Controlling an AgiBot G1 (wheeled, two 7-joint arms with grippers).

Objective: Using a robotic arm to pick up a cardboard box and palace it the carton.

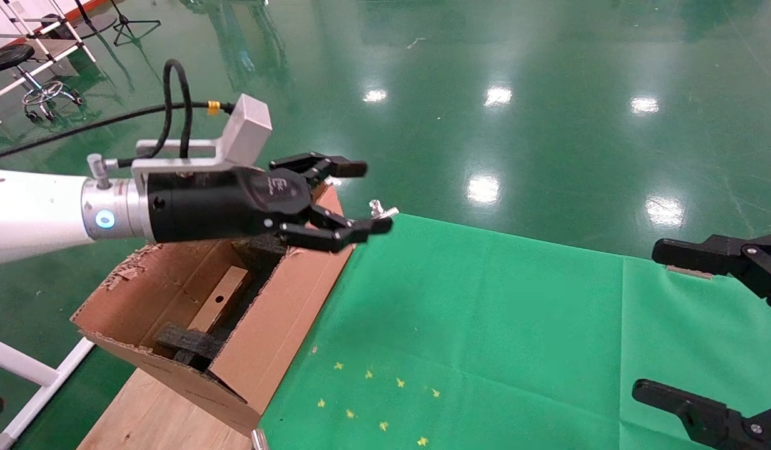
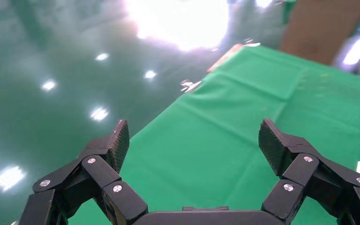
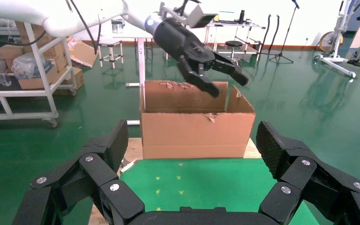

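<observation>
The carton (image 1: 279, 325) stands open at the table's left end, its torn edges ragged. Inside it the slim cardboard box (image 1: 221, 297) lies lengthwise between black foam blocks (image 1: 188, 345), with a round hole showing on its side. My left gripper (image 1: 367, 197) hovers open and empty above the carton's far end, apart from the box. From the left wrist, its fingers (image 2: 120, 140) frame only green cloth. My right gripper (image 1: 649, 320) waits open and empty at the right edge. The right wrist view faces the carton (image 3: 197, 131), with the left gripper (image 3: 226, 82) above it.
A green cloth (image 1: 485, 325) covers the table right of the carton, with small yellow marks (image 1: 372, 400) near the front. Bare wood (image 1: 147, 412) shows under the carton. A metal clamp (image 1: 382, 210) sits at the cloth's far corner. Shiny green floor lies beyond.
</observation>
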